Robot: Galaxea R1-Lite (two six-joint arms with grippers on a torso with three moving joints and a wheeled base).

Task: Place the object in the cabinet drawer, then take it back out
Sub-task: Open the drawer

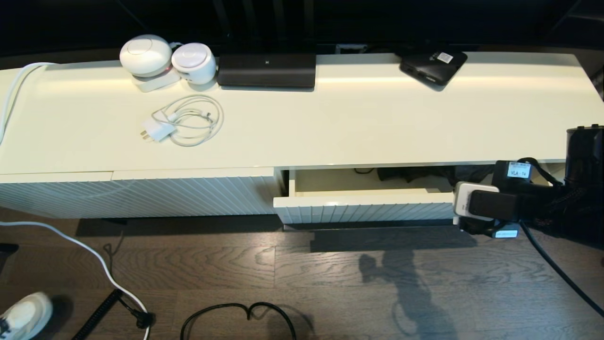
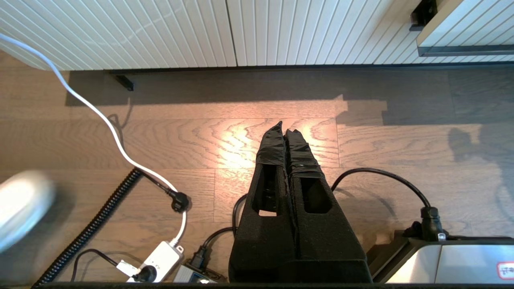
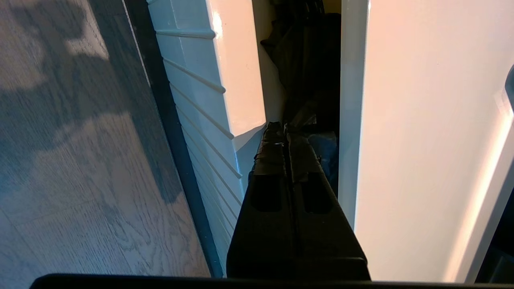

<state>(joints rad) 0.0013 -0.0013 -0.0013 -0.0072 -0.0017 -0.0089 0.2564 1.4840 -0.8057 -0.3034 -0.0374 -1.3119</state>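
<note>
The cabinet drawer (image 1: 363, 210) stands partly pulled out, its cream inside (image 1: 330, 182) showing under the cabinet top. The object, a black umbrella (image 1: 415, 174), lies inside toward the back right, half hidden by the top; its bunched black fabric (image 3: 309, 60) fills the gap in the right wrist view. My right arm (image 1: 519, 198) reaches in at the drawer's right end. The right gripper (image 3: 283, 127) is shut, its tips in the gap between drawer front and cabinet top, right at the fabric; contact cannot be made out. My left gripper (image 2: 284, 127) hangs shut over the floor, holding nothing.
On the cabinet top (image 1: 358, 123) are two white round devices (image 1: 145, 55), a long black bar (image 1: 266, 70), a flat black box with a sticker (image 1: 433, 66) and a coiled white charger cable (image 1: 188, 120). Cables and a power strip (image 2: 160, 257) lie on the wood floor; a shoe (image 1: 23, 314) is at left.
</note>
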